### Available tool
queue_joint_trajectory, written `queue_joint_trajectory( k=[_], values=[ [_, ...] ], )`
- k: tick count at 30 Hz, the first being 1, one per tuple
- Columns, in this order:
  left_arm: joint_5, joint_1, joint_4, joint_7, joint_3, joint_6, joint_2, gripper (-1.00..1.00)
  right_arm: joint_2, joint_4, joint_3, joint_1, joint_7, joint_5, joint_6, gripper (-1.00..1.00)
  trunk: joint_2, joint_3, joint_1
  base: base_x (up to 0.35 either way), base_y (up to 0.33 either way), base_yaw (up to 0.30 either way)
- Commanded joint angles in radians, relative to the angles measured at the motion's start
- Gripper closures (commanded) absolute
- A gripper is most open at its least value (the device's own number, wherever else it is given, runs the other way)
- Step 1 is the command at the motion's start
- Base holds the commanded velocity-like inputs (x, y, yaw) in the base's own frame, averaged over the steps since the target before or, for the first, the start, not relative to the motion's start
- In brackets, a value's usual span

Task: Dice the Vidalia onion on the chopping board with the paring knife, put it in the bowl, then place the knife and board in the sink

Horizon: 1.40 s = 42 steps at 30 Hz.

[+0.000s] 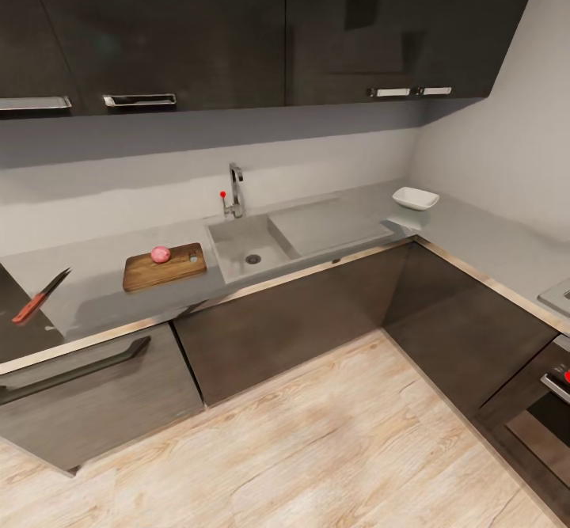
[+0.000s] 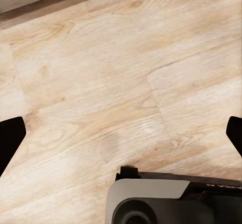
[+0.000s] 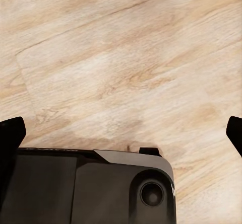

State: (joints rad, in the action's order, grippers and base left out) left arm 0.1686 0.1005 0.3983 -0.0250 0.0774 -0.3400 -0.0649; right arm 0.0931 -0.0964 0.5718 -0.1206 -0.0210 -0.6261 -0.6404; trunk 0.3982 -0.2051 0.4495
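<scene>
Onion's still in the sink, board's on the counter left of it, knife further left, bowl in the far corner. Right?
Not quite. The head view shows the onion already sitting on the chopping board, and the sink holds nothing but its drain. The rest stands: the board lies on the counter left of the sink, the knife further left, the bowl in the far corner.

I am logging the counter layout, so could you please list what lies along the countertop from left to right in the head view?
Paring knife → chopping board carrying the onion → faucet → sink → drainboard → bowl.
</scene>
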Motion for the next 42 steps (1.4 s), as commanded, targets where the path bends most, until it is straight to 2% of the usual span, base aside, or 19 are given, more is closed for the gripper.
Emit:
queue_joint_trajectory(
  k=[1, 15, 21, 25, 27, 30, 36, 39, 42],
  values=[
    [0.01, 0.001, -0.002, -0.003, 0.008, -0.004, -0.001, -1.0, 0.0, 0.0, 0.008, -0.001, -0.002, -0.01, -0.002, -1.0, 0.002, -0.002, 0.001, 0.0, 0.0, 0.0],
    [0.01, 0.001, -0.022, -0.004, 0.008, -0.004, 0.002, -1.0, 0.0, 0.0, 0.008, -0.001, -0.002, -0.01, -0.002, -1.0, 0.002, -0.002, 0.001, 0.0, 0.0, 0.0],
    [0.009, 0.001, -0.027, -0.004, 0.009, -0.004, 0.004, -1.0, 0.01, -0.001, 0.008, -0.001, -0.003, -0.012, -0.004, -1.0, 0.002, -0.002, 0.001, 0.0, 0.0, 0.0],
    [0.009, 0.001, -0.032, -0.004, 0.009, -0.004, 0.005, -1.0, 0.0, -0.022, 0.015, -0.001, -0.005, -0.01, -0.008, -1.0, 0.002, -0.002, 0.001, 0.0, 0.0, 0.0],
    [0.009, 0.001, -0.035, -0.004, 0.01, -0.004, 0.005, -1.0, -0.003, -0.058, 0.016, -0.001, -0.006, -0.009, -0.009, -1.0, 0.002, -0.002, 0.001, 0.0, 0.0, 0.0],
    [0.009, 0.001, -0.038, -0.004, 0.01, -0.004, 0.006, -1.0, 0.004, -0.185, 0.016, -0.001, -0.009, -0.008, -0.007, -1.0, 0.002, -0.002, 0.001, 0.0, 0.0, 0.0],
    [0.009, 0.001, -0.046, -0.004, 0.01, -0.004, 0.006, -1.0, 0.013, -0.358, 0.016, -0.001, -0.008, -0.006, -0.001, -1.0, 0.002, -0.002, 0.001, 0.0, 0.0, 0.0],
    [0.009, 0.001, -0.047, -0.004, 0.01, -0.004, 0.007, -1.0, 0.019, -0.449, 0.016, -0.001, -0.009, 0.016, 0.015, -1.0, 0.002, -0.002, 0.001, 0.0, 0.0, 0.0],
    [0.009, 0.001, -0.047, -0.004, 0.01, -0.004, 0.007, -1.0, 0.026, -0.517, 0.014, -0.001, -0.005, 0.062, 0.061, -1.0, 0.002, -0.002, 0.001, 0.0, 0.0, 0.0]
  ],
)
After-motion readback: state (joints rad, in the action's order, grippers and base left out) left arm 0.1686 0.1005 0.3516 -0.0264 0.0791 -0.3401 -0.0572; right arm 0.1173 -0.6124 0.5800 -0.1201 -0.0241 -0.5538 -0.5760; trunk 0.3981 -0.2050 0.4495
